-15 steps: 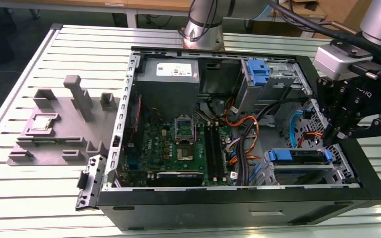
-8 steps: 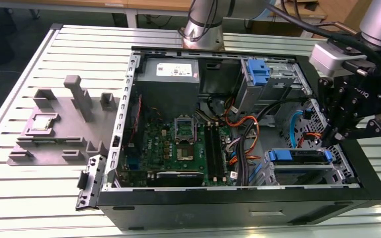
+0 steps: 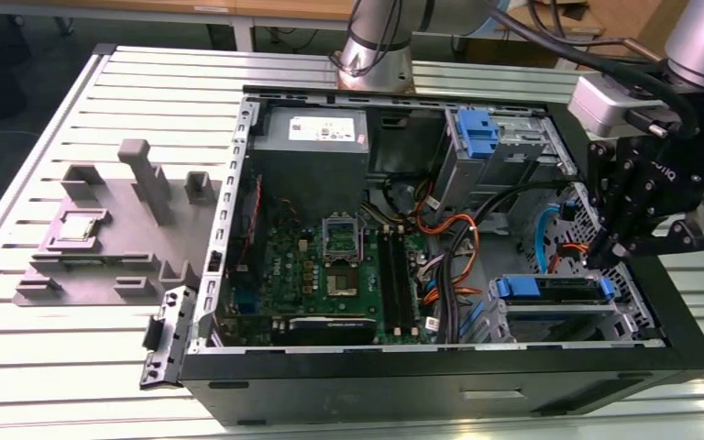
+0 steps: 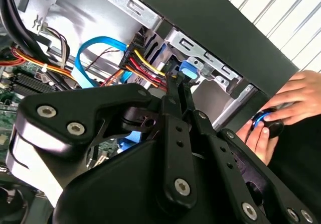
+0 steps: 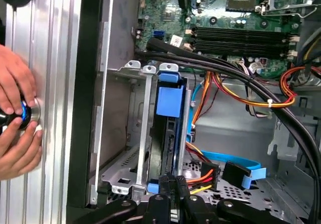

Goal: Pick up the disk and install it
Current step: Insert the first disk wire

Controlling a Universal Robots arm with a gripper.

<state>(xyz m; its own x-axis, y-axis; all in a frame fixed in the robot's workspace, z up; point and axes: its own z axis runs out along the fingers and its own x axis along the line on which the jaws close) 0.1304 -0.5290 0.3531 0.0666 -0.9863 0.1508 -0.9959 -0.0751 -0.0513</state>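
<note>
Blue-railed disk (image 5: 169, 133) sits in the drive cage (image 5: 143, 133) at lower centre of the first wrist view, lower right in the exterior view. My gripper (image 5: 170, 184) fingers are pressed together at its end. Hands (image 5: 15, 118) at far left.

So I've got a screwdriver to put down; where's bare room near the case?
Free: the slatted table in front of the grey fixture, at the exterior view's left. Crowded: inside the case, with cables, the disk and the tool.
</note>
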